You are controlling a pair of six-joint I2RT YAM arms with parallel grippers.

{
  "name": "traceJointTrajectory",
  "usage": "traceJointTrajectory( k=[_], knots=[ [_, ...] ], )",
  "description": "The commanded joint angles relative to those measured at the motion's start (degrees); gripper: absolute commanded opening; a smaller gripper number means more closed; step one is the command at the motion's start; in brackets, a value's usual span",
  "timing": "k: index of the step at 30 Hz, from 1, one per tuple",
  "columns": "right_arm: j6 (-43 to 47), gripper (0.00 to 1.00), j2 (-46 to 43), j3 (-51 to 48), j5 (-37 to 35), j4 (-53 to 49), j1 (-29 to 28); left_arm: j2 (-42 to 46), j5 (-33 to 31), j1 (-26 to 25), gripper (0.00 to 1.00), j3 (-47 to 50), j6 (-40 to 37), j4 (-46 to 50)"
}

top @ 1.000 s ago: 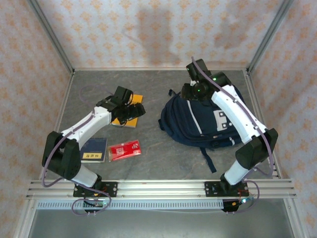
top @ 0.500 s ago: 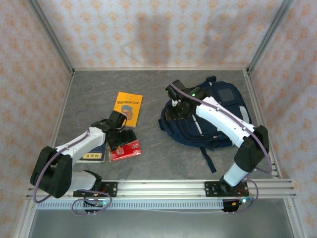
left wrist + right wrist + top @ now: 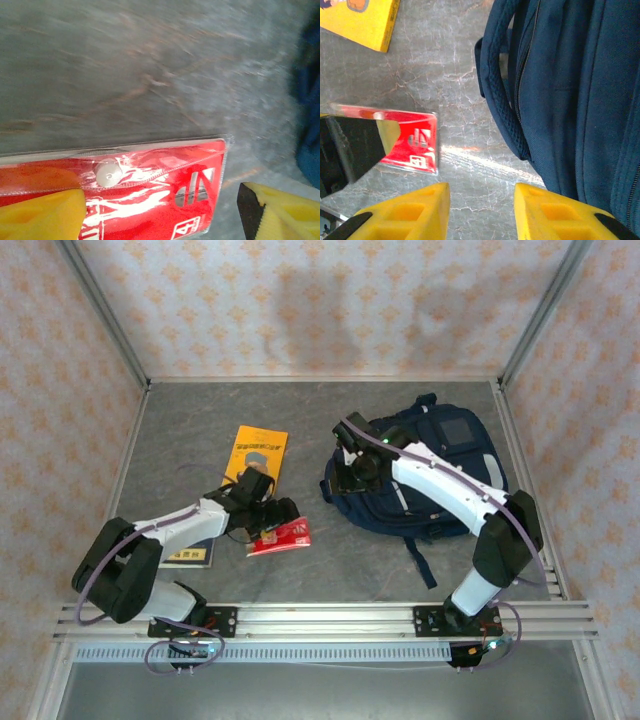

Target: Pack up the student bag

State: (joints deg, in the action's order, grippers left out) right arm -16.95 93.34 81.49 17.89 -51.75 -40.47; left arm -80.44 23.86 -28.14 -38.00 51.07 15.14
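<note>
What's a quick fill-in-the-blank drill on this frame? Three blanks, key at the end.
1. The pouch at the left pincer is ___ in colour.
2. In the top view, the yellow booklet lies to the ___ of the student bag.
3. The right pincer has its jaws ___, with bare table between them.

Missing words: red; left; open.

I see left arm [image 3: 170, 528] stretched low, reaching forward and inward; left gripper [image 3: 160, 200] jaws wide apart. Right arm [image 3: 450, 485] arched, reaching left; right gripper [image 3: 482, 197] pointing down, jaws partly parted.
</note>
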Motion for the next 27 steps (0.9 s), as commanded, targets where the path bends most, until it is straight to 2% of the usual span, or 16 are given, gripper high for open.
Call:
traceJointTrajectory(
  k=[1, 5, 9, 13, 16, 21, 27],
  knots=[
    [-0.9, 0.38, -0.3, -1.2, 3.0, 1.7, -0.6, 0.5, 3.0, -1.6, 0.81, -0.9, 2.7, -1.9],
    [-0.9, 0.34, 2.6, -1.1, 6.4, 1.8, -2.0, 7.5, 0.6, 0.9, 0.81, -1.2, 1.2, 5.0],
    [-0.7, 0.18, 6.5, 0.1, 6.7, 1.6, -5.7, 13.3, -0.7, 7.6, 0.82, 0.7, -1.5, 11.8],
    [-2.0, 0.06, 10.8, 0.8, 7.1, 3.0, -8.7, 13.4, -6.2, 11.3, 0.84, 0.0, -7.5, 20.7],
    [-2.5, 0.01, 14.0, 1.9, 7.8, 3.8, -10.6, 12.7, -9.9, 12.9, 0.85, 0.1, -9.6, 23.9],
    [-4.2, 0.00, 17.9, 2.1, 6.6, 5.2, -11.3, 11.5, -9.4, 14.7, 0.85, 2.2, -10.5, 22.4],
    [-5.8, 0.00, 21.3, 1.3, 7.8, 7.3, -11.3, 9.5, -3.1, 14.7, 0.85, 5.3, -10.0, 13.9]
  ],
)
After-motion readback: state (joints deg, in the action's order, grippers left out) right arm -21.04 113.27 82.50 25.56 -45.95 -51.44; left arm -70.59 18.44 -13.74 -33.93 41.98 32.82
